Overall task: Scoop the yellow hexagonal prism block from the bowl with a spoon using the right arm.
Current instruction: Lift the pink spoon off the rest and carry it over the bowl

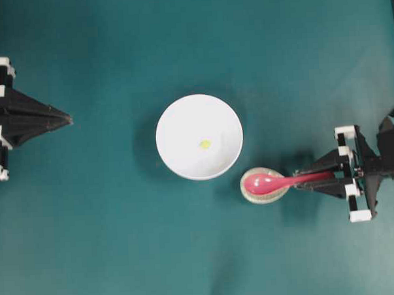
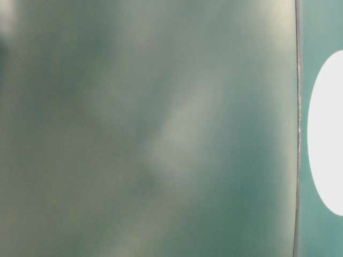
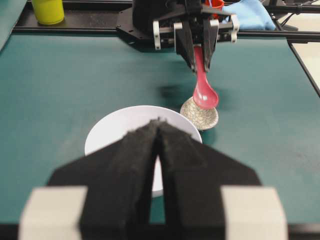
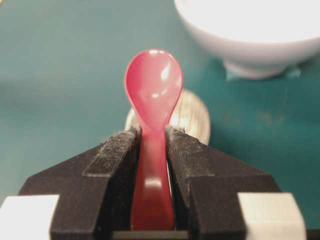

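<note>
Overhead – yellow block (image 1: pixel 205 144) in bowl (image 1: pixel 198 137), wrist – spoon (image 4: pixel 152 130) clamped

The right gripper (image 4: pixel 152 142) reaches in from the right edge of the overhead view, pointing left, its arm angled down toward the table. Its two black padded fingers (image 4: pixel 117 150) press against either side of the spoon (image 4: pixel 153 90) handle, gripping it. The left gripper (image 3: pixel 160 132) sits at the far left side, well apart from the other arm, pointing right, with its fingers (image 3: pixel 132 150) closed together and holding nothing
</note>
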Controlling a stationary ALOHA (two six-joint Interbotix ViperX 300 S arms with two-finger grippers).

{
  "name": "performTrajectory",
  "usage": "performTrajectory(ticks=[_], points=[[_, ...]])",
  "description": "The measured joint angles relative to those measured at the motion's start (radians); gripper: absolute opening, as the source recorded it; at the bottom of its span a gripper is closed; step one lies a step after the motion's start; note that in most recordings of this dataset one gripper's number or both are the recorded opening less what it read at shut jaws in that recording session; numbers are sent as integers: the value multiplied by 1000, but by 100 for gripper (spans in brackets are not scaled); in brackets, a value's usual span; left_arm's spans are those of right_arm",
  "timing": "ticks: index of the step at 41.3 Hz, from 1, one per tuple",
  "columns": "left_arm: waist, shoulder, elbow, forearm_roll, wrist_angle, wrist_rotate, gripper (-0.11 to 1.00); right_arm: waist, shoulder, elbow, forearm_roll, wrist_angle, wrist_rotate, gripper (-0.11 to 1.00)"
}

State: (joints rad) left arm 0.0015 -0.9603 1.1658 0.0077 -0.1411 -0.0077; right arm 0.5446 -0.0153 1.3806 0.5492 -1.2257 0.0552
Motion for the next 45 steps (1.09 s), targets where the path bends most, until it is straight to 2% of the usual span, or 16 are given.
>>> performTrajectory(ticks=[4, 9, 17, 22, 28, 31, 36, 45], points=[[0, 0, 0, 0, 0, 0, 1, -34, -112, -3, 0, 95, -64, 24], [0, -2, 0, 0, 0, 8, 1, -97, -259, -25, 2, 272, -192, 24], [-2, -2, 0, -2, 0, 15, 1, -249, -482, -114, 2, 634, -403, 24], [-2, 0, -2, 0, 0, 14, 1, -353, -572, -201, 2, 884, -476, 24], [0, 3, 0, 0, 0, 12, 1, -486, -598, -305, 2, 1154, -488, 24], [0, 3, 0, 0, 0, 15, 1, -535, -584, -344, 2, 1235, -488, 24], [-2, 3, 0, 0, 0, 17, 1, -589, -543, -403, 2, 1319, -486, 24], [-2, 3, 0, 0, -3, 15, 1, -658, -434, -515, 0, 1401, -488, 24]])
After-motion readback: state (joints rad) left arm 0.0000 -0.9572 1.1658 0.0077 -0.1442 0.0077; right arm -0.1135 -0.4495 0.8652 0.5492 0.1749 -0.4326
